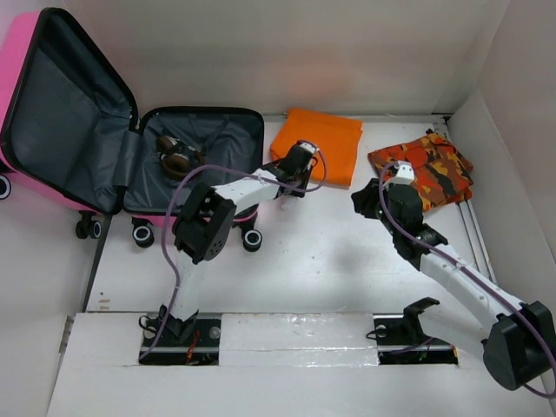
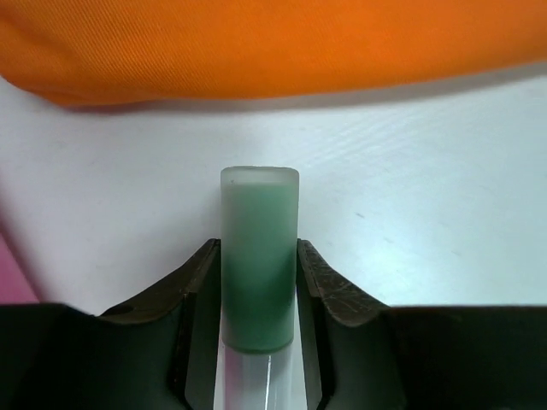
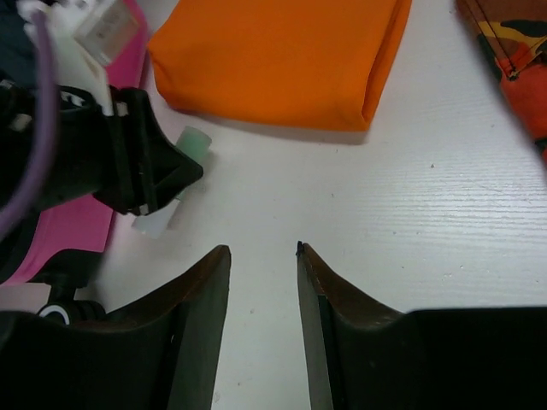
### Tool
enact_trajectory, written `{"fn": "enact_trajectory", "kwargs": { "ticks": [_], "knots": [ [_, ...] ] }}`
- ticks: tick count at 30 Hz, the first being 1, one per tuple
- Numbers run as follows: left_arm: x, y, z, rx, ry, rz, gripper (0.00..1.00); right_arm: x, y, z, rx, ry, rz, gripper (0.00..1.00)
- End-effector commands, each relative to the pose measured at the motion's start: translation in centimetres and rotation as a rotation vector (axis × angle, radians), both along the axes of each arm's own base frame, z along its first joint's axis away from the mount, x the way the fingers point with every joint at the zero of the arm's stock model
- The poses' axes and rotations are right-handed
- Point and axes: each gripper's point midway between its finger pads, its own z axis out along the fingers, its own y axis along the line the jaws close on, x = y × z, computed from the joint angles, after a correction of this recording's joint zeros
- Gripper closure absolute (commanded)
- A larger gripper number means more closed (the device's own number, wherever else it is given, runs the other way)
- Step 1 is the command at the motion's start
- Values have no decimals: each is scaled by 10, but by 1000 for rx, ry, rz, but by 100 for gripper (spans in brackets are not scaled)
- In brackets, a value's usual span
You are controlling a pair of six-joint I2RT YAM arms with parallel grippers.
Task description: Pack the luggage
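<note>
The hot-pink luggage (image 1: 35,52) lies open at the far left, its dark grey lining showing; its pink shell also shows in the right wrist view (image 3: 73,226). A brown item (image 1: 178,155) lies in the lower half. My left gripper (image 1: 295,167) is shut on a small clear tube with a green cap (image 2: 259,248), low over the table just right of the luggage, in front of a folded orange cloth (image 1: 317,143). The right wrist view shows the tube (image 3: 193,143) in that gripper (image 3: 171,171). My right gripper (image 3: 263,252) is open and empty over bare table, pointing towards the left gripper.
An orange, red and black camouflage cloth (image 1: 426,169) lies at the far right, behind my right wrist. The orange cloth fills the top of the left wrist view (image 2: 273,43). White walls close the table at the back and the right.
</note>
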Motion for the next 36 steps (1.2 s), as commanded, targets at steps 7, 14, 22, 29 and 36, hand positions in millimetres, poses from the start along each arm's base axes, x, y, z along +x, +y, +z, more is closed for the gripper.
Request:
{"fn": "enact_trajectory", "kwargs": {
  "ticks": [7,14,22,29,36],
  "knots": [
    [43,72,215,-354,-321,276,100,2,2,24,43,-76,9,57],
    [82,195,178,-345,-307,635,82,1,6,24,49,-73,30,57],
    [108,238,85,-189,-167,785,76,1,6,24,49,-73,30,57],
    [104,246,56,-169,-121,815,37,2,6,18,42,-56,30,55],
    [92,228,131,-294,-268,798,16,3,7,15,38,-48,29,44]
  ]
}}
